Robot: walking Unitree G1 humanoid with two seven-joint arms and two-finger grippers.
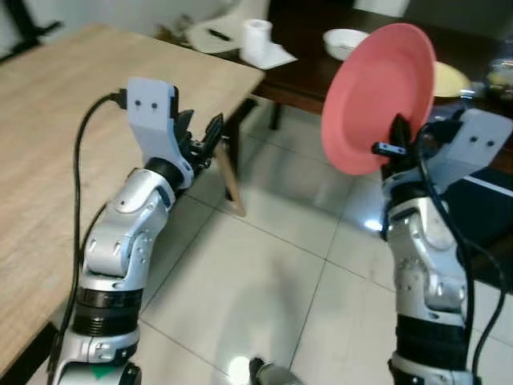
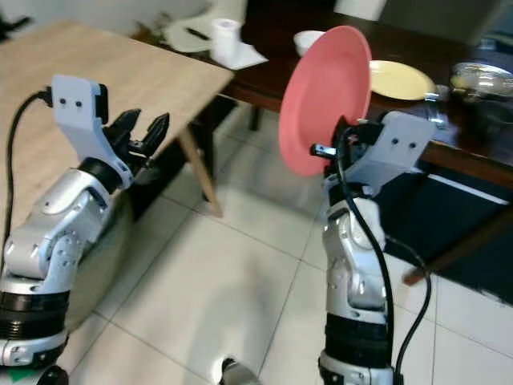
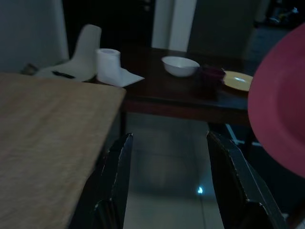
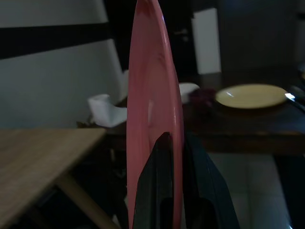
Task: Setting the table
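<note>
In the left eye view the right claw (image 1: 398,138) sits right of centre, pinched on the lower rim of the pink plate (image 1: 378,96), which stands on edge with its face turned toward frame left; the light wooden desk (image 1: 72,120) fills the upper left, so the plate lies well to the right of it, over the tiled floor (image 1: 264,273). The left claw (image 1: 200,138) hovers empty just off that desk's corner, its fingers parted, the nearer of the two to the wood. In the right eye view the dark desk (image 2: 417,108) runs across the upper right behind the plate, carrying a yellow plate (image 2: 401,79), a white bowl (image 2: 309,38) and a paper roll (image 2: 224,36). The left wrist view looks between the spread fingers (image 3: 116,181) toward the dark desk, the wooden top at lower left and the pink rim at the right edge. The right wrist view shows the plate edge-on, its long axis upright, both fingers (image 4: 159,181) clamped on it. My judgement: the plate must be swung left and tipped flat to land on the wood.
</note>
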